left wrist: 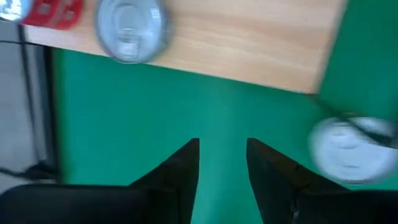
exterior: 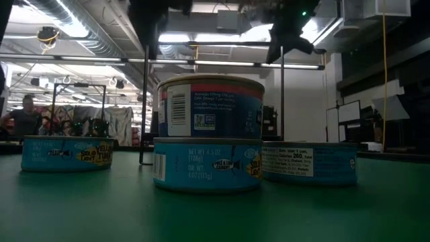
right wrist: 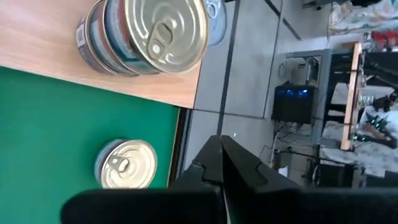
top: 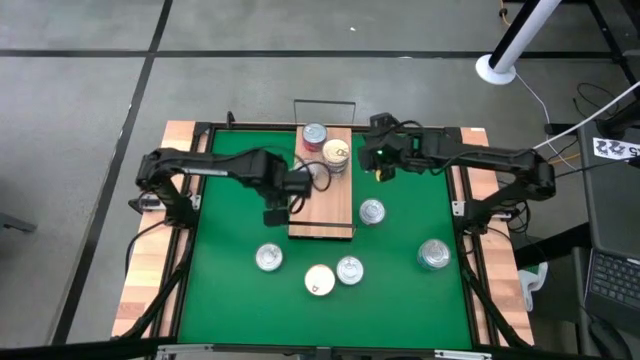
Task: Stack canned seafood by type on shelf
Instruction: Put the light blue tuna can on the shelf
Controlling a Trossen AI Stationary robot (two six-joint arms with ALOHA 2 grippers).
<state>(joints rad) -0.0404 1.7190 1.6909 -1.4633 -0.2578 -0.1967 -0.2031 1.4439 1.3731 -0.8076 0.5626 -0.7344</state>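
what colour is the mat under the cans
Green. The mat shows best in the high view, spread around the wooden shelf.

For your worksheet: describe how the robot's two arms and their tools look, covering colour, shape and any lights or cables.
Both arms are dark, jointed and slim, with black cables alongside. The left tool has two black wedge-shaped fingers. The right tool has two black tapering fingers, and a small green light glows on that arm's wrist.
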